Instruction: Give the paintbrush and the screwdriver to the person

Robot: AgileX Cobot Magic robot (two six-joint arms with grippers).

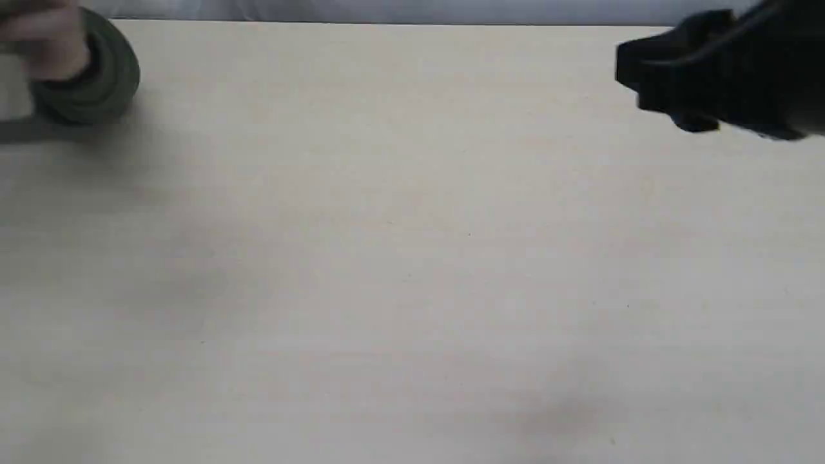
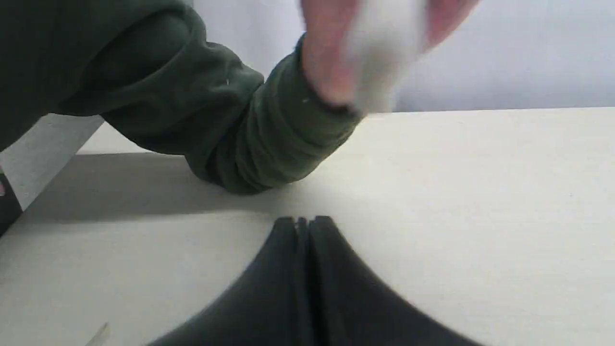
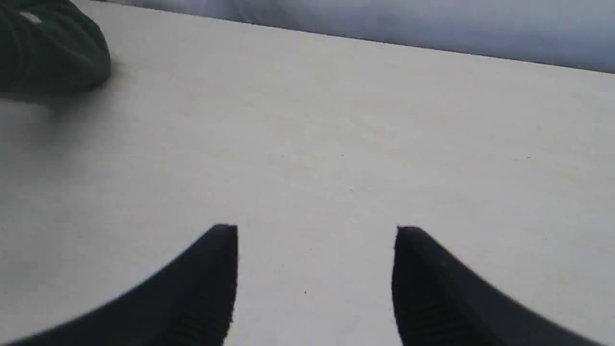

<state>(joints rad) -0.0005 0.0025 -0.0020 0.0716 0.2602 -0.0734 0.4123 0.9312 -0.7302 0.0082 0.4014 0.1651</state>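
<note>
Bench (image 1: 412,258): a pale, plain surface that fills most of every view.
Person (image 1: 97,77): at the far left edge of the bench in the exterior view; the dark green sleeve (image 2: 269,139) rests on the bench top, with a small white patch (image 3: 31,18) on it in the right wrist view.
Right tool (image 3: 317,229): 2 black fingers (image 3: 216,269) set wide apart with only bare bench between them; it grips nothing and touches nothing, and it hangs above the far right of the bench, well apart from the person.
Left tool (image 2: 303,220): its 2 fingers are pressed together with only a thin seam between them and nothing in it; it sits well above the bench, near the sleeve but not touching it.
Hand (image 2: 331,57): bare, raised above the cuff, smeared by motion.
Whitish blur (image 2: 384,53): in the hand; too smeared to tell whether it is the paintbrush.
</note>
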